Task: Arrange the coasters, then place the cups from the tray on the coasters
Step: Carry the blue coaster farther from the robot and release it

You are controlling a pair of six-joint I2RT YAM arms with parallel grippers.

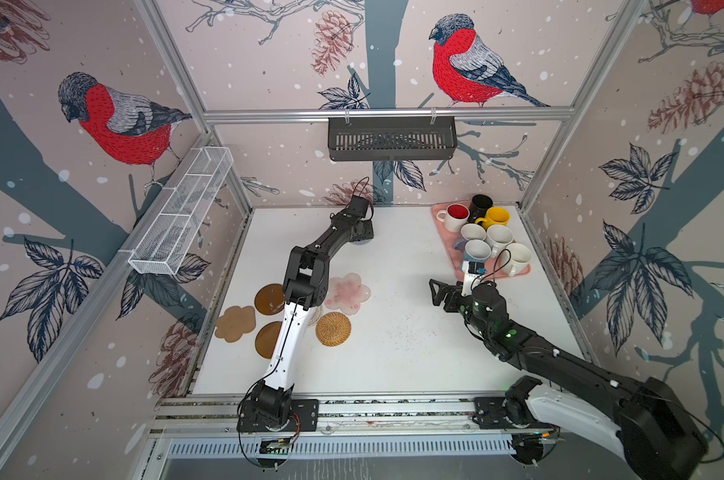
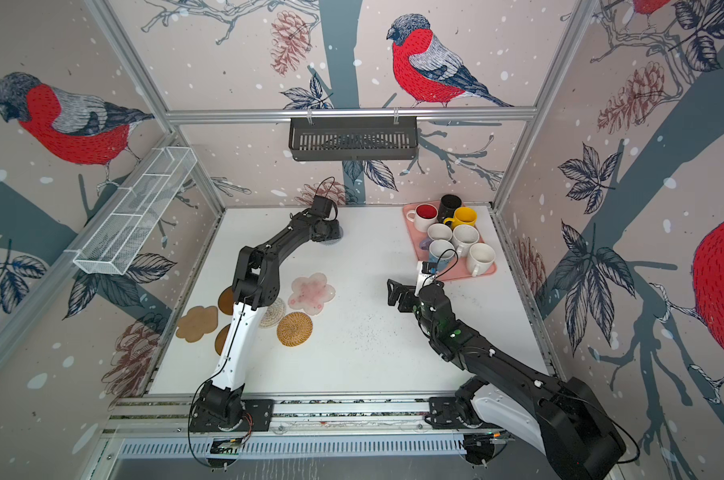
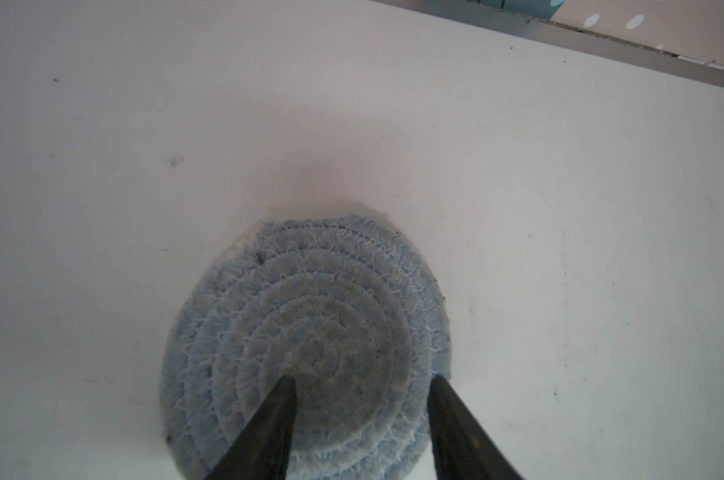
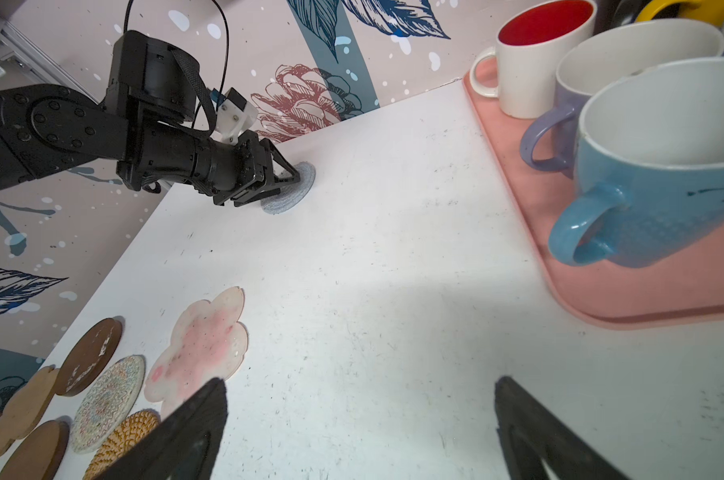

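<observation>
Left gripper (image 3: 362, 379), released, over grey-blue coaster (image 3: 310, 316), mostly arm-hidden from above; right gripper (image 4: 361, 381) agape.

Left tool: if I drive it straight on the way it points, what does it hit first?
The grey-blue woven coaster, lying flat on the table directly under the left tool, whose jaws stand apart. How close the tips already are is hard to judge.

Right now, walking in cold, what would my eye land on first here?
Probably the big red-breasted birds printed all around, then the huddle of mugs on a pink tray in the far right corner. After that, the left hand, its fingers spread over a blue woven coaster towards the back, with six more coasters laid out on the left.
</observation>
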